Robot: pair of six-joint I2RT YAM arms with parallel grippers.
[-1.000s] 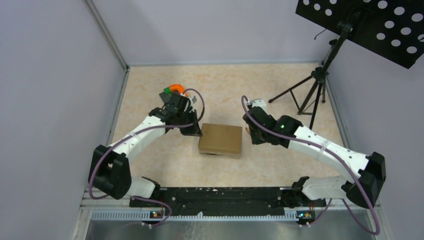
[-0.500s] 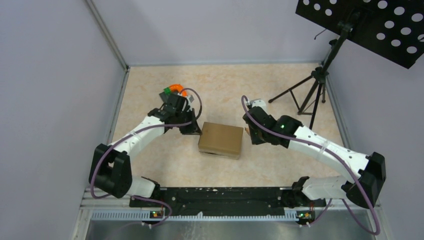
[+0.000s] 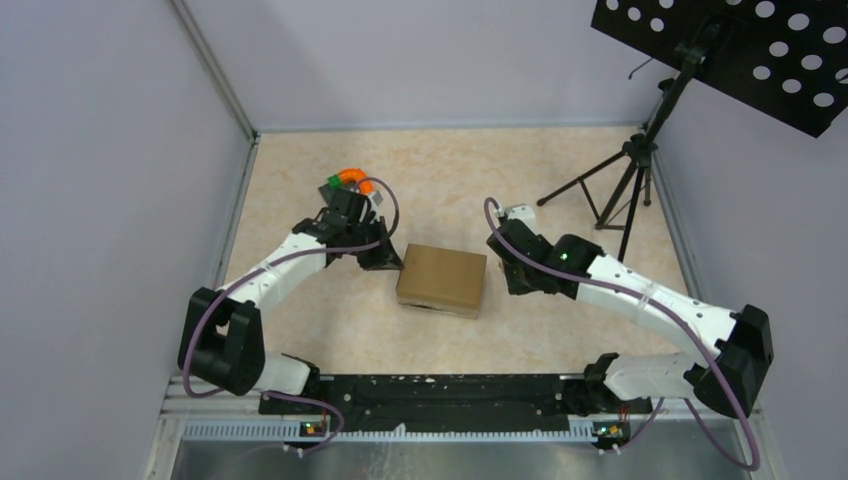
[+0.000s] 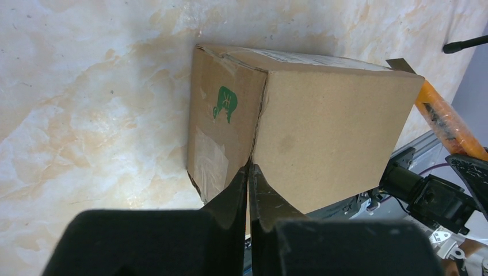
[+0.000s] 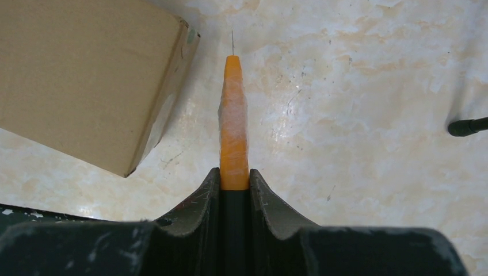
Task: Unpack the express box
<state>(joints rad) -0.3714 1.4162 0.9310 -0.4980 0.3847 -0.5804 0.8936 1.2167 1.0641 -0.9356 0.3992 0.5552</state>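
The express box (image 3: 442, 280), a brown cardboard carton, lies closed in the middle of the table. In the left wrist view, the express box (image 4: 339, 132) has a green mark and clear tape on its end face. My left gripper (image 3: 393, 262) is shut and empty. The left gripper (image 4: 248, 168) has its tips right at the box's left top edge. My right gripper (image 3: 506, 272) is just right of the box. In the right wrist view, the right gripper (image 5: 234, 175) is shut on an orange cutter (image 5: 233, 121), which points past the box's corner.
A black tripod (image 3: 630, 170) stands at the back right under a perforated black board (image 3: 740, 50); one foot (image 5: 467, 126) shows in the right wrist view. An orange and green object (image 3: 345, 178) lies behind the left wrist. Grey walls enclose three sides.
The left gripper's jaws are still shut and it has barely moved at the box edge. The right gripper has edged a little nearer with the cutter.
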